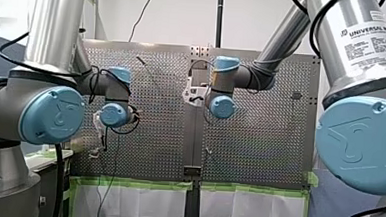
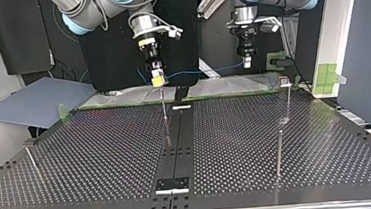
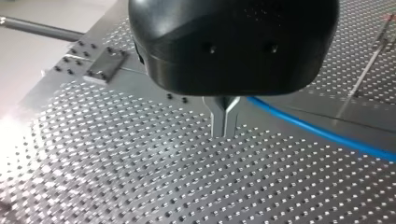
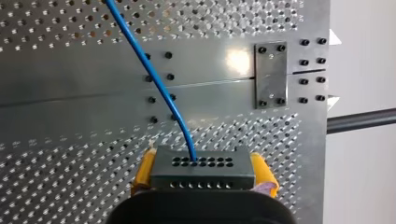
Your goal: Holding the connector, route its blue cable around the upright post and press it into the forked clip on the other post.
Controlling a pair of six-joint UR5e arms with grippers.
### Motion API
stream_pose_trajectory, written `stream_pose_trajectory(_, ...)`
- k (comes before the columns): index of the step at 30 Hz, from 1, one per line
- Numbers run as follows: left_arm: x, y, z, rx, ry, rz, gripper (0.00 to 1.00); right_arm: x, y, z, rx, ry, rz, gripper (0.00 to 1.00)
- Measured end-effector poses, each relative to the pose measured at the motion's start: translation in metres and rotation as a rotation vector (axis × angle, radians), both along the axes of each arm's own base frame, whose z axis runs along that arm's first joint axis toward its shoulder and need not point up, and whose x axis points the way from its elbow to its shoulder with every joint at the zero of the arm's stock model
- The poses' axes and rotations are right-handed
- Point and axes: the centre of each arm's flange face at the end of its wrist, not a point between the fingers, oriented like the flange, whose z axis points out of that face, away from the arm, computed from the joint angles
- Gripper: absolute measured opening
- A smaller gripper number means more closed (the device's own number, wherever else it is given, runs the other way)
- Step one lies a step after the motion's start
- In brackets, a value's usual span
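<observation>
In the right wrist view my right gripper is shut on a dark grey connector, which sits between its yellow pads. A blue cable leaves the connector's top face. Seen from the top view, the right gripper hangs just above a thin upright post, and the cable spans across to my left gripper. In the left wrist view the metal fingers are shut and the cable comes out from behind them. A post with a small head stands near the left gripper.
Two more thin posts rise from the perforated table, one at the top view's right front and one at its left edge. A dark strip with bolted plates runs down the table's middle.
</observation>
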Motion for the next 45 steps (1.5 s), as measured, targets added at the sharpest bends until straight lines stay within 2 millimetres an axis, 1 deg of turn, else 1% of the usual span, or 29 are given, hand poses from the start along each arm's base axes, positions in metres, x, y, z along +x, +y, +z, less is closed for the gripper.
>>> stream_pose_trajectory(4,0.006,0.01,0.012,-0.036,-0.009,0.012,0.0,0.003,-0.002,0.018,-0.012,-0.011,0.005,0.0)
stream_pose_trajectory(8,0.012,0.022,0.025,-0.073,-0.02,0.047,0.0,0.007,-0.002,0.042,-0.032,-0.025,0.021,0.0)
stream_pose_trajectory(11,0.017,0.031,0.035,-0.1,-0.036,0.073,0.0,0.011,-0.002,0.056,-0.043,-0.029,0.032,0.0)
stream_pose_trajectory(16,0.027,0.044,0.055,-0.134,-0.086,0.107,0.0,0.019,-0.003,0.07,-0.051,-0.024,0.045,0.0)
stream_pose_trajectory(22,0.042,0.061,0.085,-0.179,-0.168,0.144,0.0,0.031,-0.005,0.091,-0.065,-0.031,0.072,0.0)
stream_pose_trajectory(29,0.061,0.084,0.128,-0.21,-0.258,0.196,0.0,0.041,-0.011,0.114,-0.074,-0.037,0.091,0.0)
stream_pose_trajectory(34,0.07,0.09,0.149,-0.232,-0.299,0.202,0.0,0.045,-0.016,0.129,-0.074,-0.04,0.104,0.0)
stream_pose_trajectory(41,0.078,0.089,0.182,-0.24,-0.332,0.184,0.0,0.048,-0.029,0.153,-0.069,-0.08,0.114,0.0)
stream_pose_trajectory(45,0.085,0.089,0.195,-0.248,-0.332,0.177,0.0,0.049,-0.036,0.167,-0.071,-0.088,0.11,0.0)
